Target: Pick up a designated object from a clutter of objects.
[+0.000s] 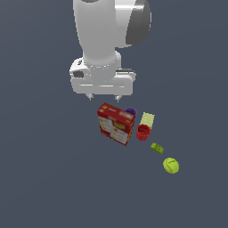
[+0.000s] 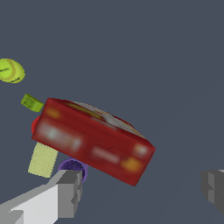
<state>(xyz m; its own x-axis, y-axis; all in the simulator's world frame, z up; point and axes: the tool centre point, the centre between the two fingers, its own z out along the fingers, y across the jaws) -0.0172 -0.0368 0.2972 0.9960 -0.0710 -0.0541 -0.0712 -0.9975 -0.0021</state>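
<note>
Hand hangs empty above the red printed cracker box, fingers apart; the small yellow-green seamed ball lies well apart, on the exterior view's right.

Flat dark grey-blue floor, red cracker box standing on it, purple cup behind, red cup beside pale yellow-green box, small green block, ball apart

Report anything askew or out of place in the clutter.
Little stands out. The cracker box stands skewed to the rest, hiding most of the purple cup. The ball sits apart at the row's end. No spills or damage.
</note>
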